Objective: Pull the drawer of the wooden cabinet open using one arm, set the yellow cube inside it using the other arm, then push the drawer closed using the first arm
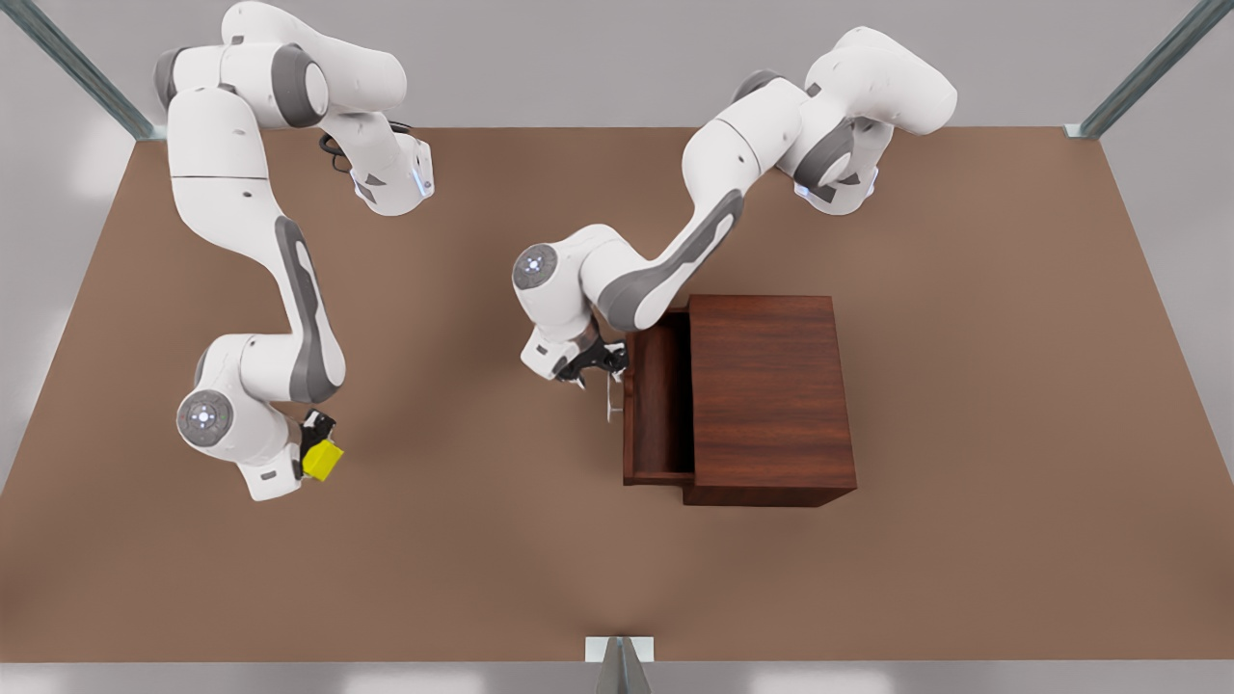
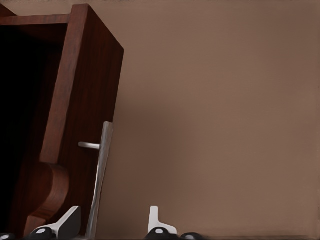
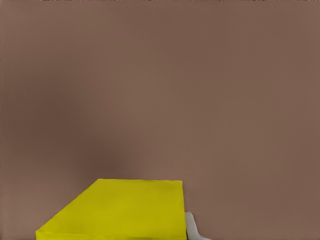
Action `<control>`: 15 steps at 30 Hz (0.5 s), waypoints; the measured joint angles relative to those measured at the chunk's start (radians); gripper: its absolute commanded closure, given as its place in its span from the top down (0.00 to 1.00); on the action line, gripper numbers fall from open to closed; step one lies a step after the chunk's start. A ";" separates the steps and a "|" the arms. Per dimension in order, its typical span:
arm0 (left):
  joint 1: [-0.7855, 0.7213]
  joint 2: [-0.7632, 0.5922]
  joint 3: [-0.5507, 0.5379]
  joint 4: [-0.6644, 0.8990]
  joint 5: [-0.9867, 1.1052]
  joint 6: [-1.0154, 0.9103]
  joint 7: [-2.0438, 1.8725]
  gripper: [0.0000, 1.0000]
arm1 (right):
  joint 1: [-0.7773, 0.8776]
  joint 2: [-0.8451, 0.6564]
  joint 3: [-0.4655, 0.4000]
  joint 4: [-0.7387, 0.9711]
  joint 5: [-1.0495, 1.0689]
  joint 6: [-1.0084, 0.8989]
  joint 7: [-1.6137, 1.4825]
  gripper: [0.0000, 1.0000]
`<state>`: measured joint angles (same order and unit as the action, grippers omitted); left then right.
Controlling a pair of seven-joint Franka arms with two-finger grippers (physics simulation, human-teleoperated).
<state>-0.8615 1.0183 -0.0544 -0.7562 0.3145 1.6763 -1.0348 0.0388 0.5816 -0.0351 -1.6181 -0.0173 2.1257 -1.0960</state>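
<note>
The wooden cabinet stands right of the table's middle, and its drawer is pulled out toward the front view's left. My left gripper hovers at the far end of the thin silver handle. In the left wrist view the gripper is open, and the handle runs between its fingers, closer to one of them. At the front view's left, my right gripper is shut on the yellow cube. The cube appears in the right wrist view beside a white fingertip.
The brown table stretches wide on all sides of the cabinet. Both arm bases stand along the far edge. A small metal post sits at the middle of the near edge.
</note>
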 measured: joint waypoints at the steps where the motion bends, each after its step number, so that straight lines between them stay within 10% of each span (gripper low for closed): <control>1: 0.002 -0.029 -0.004 0.000 -0.008 -0.012 -0.002 1.00 | 0.001 0.001 0.001 0.001 0.000 -0.003 0.000 0.49; 8: 0.327 -0.419 -0.007 0.000 -0.124 -0.398 0.050 1.00 | 0.034 0.001 0.052 0.082 0.005 -0.031 -0.001 0.49; 12: 0.604 -0.720 -0.080 -0.492 -0.205 -0.405 0.169 1.00 | 0.179 0.025 0.118 0.230 0.041 -0.043 0.000 0.49; 15: 0.631 -0.726 -0.101 -0.576 -0.237 -0.384 0.246 1.00 | 0.316 0.037 0.124 0.296 0.093 -0.045 0.001 0.49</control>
<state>-0.2308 0.2924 -0.1557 -1.3326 0.0775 1.2928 -0.7891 0.3547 0.6190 0.0891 -1.3225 0.0759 2.0803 -1.0951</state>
